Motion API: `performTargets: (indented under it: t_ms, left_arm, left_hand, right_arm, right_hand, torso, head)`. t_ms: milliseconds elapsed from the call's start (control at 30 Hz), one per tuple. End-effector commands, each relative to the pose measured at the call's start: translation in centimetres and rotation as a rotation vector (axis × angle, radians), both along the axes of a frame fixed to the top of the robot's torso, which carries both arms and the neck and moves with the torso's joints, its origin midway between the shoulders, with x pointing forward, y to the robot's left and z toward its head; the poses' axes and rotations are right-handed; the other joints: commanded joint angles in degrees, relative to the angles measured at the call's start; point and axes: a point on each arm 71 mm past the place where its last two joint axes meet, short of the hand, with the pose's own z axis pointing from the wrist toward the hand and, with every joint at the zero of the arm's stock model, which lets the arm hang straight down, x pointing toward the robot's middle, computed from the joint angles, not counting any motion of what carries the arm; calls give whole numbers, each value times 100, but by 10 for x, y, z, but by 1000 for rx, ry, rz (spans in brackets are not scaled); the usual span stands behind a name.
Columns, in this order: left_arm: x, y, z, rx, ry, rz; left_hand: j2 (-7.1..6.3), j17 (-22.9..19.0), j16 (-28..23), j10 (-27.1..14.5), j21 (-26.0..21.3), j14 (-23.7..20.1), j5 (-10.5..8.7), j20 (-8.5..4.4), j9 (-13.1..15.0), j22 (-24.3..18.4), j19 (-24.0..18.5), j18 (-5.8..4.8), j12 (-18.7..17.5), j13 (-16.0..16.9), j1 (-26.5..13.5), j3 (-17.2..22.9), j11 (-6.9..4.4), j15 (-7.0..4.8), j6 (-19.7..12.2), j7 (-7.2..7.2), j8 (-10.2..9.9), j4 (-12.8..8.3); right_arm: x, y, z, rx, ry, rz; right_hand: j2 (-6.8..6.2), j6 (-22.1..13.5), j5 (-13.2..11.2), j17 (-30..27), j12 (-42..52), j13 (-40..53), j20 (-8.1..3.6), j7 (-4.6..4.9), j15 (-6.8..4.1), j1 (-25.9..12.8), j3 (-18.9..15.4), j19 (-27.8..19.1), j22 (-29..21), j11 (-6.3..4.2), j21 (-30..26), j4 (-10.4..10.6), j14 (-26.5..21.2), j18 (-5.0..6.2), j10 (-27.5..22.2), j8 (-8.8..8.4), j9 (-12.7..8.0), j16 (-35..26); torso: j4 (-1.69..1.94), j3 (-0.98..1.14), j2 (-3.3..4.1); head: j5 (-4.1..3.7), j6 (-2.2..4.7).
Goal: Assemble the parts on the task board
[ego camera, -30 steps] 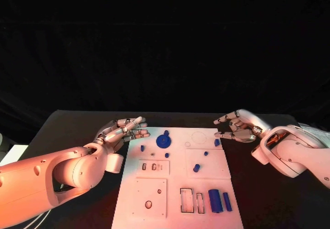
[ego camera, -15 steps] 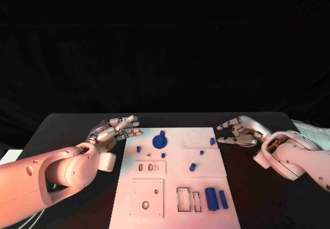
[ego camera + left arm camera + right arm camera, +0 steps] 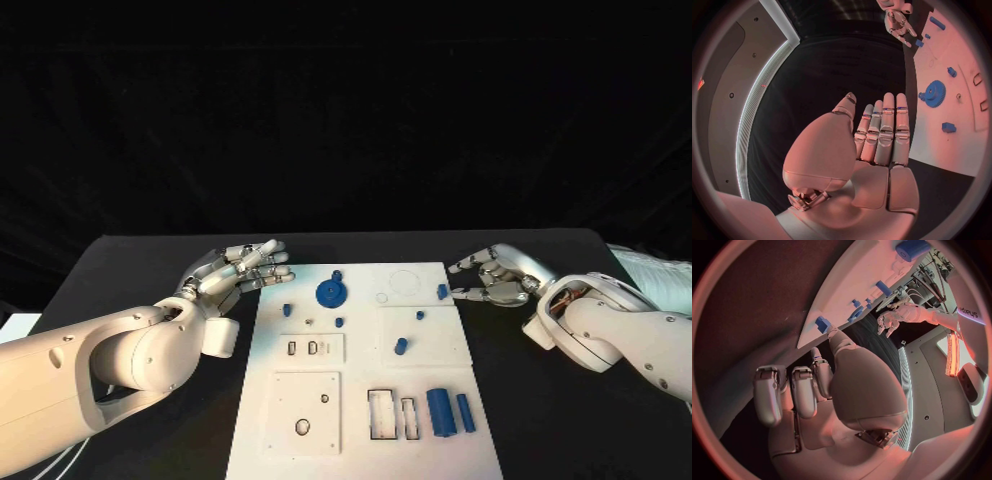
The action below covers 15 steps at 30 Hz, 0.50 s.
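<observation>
Board (image 3: 368, 400) is what I see in the middle of the black table (image 3: 130, 260), a white plate with blue parts on it: a gear (image 3: 333, 292) at its far left, two cylinders (image 3: 449, 411) in the near right corner. My left hand (image 3: 234, 271) hovers just off the far left edge, fingers straight and apart, holding nothing. My right hand (image 3: 495, 278) sits by the far right edge, fingers curled, fingertips close to a small blue block (image 3: 443, 291); whether they touch it I cannot tell.

Task board (image 3: 368, 400) lies between two empty hands — left (image 3: 235, 270), right (image 3: 495, 278).
</observation>
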Motion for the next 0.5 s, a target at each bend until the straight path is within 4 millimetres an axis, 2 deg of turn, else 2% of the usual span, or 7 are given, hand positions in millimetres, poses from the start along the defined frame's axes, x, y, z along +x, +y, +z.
performTargets:
  t_ms: [33,233,500]
  left_arm:
    - [0,-2,1,-13,-6,-20]
    - [0,-3,1,-11,0,-21]
    - [0,-3,0,-9,4,-21]
  left_hand:
    - [47,5,-36,-5,-28,-6,-16,22,3,-9,10,72,-9,5,-8,2,-17,6,19,16,-29,-40]
    - [55,8,-40,-11,-29,-6,-16,22,1,-11,10,72,-13,3,-9,3,-13,7,14,21,-34,-39]
    - [57,10,-43,-17,-30,-7,-17,22,-1,-12,10,71,-17,2,-12,2,-10,9,8,25,-38,-39]
  right_arm:
    - [1,4,-2,-16,-6,32]
    - [2,9,-5,-15,2,45]
    - [2,12,-11,-17,18,55]
  right_hand:
    - [31,51,6,1091,34,401,-44,2,-53,55,2,61,537,-16,-6,-43,500,4,45,10,7,28]
    - [86,107,-14,1124,64,419,-48,-4,-57,75,24,79,564,-22,5,-73,509,-2,65,25,12,46]
    - [122,189,-12,1157,96,440,-55,-17,-66,94,45,96,591,-34,17,-113,517,-8,84,43,19,62]
  torso:
    - [-3,-1,-3]
    - [1,2,0]
    - [-3,-7,-4]
  head:
    - [10,-24]
    - [14,-46]
    - [27,-70]
